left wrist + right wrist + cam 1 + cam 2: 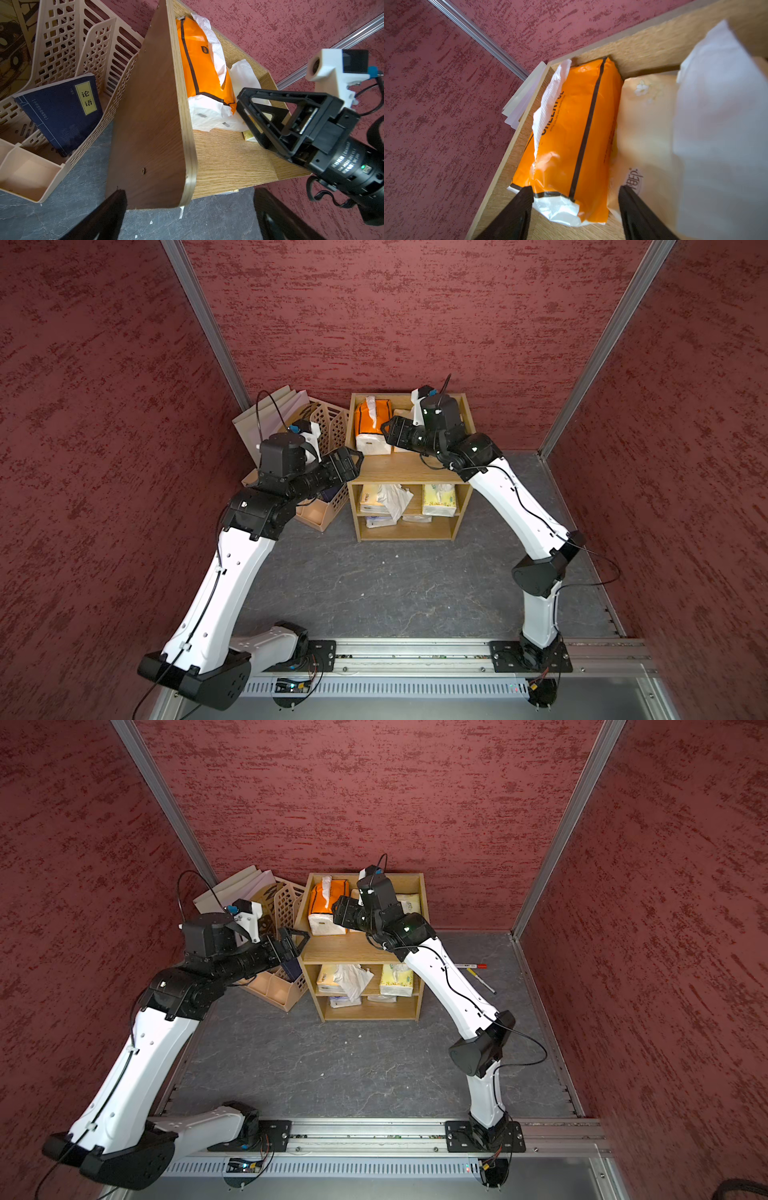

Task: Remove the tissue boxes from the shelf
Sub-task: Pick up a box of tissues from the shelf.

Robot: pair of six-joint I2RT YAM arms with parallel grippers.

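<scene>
Right gripper [575, 188] close to one orange pack [571, 124]

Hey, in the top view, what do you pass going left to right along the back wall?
White folders → beige lattice file holder → orange tissue pack → pale yellow-green tissue pack → two pens on the floor.

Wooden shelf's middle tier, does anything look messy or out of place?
Yes: on the light oak three-tier shelf, a crumpled white tissue spills from the yellow-and-white soft tissue pack and droops over the middle tier's front edge.
</scene>
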